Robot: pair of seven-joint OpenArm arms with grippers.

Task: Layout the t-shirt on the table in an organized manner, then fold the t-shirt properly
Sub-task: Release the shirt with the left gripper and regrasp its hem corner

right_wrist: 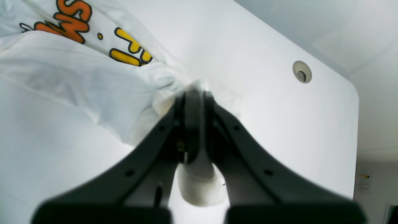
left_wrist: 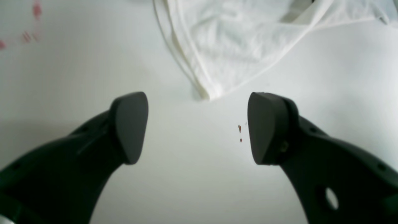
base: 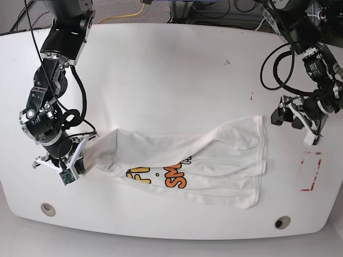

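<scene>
Base view, t-shirt [base: 214, 155] spread rumpled across table [base: 161, 69], one end pinched in closed right gripper [right_wrist: 194, 102], left gripper [left_wrist: 197, 127] spread wide, nothing held, beside shirt corner

Orange and yellow cartoon letters on the t-shirt [base: 177, 160], only partly legible.

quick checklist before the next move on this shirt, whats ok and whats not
1. Right gripper pinching the t-shirt: ok, jaws shut on bunched cloth.
2. Left gripper free: ok, jaws wide apart, nothing between them.
3. Shirt corner within the left gripper's reach: ok, just ahead of the fingertips.
4. Shirt laid flat: not ok, twisted, print partly covered.
5. Shirt wholly on the table: not ok, one end held up in the right gripper.
</scene>
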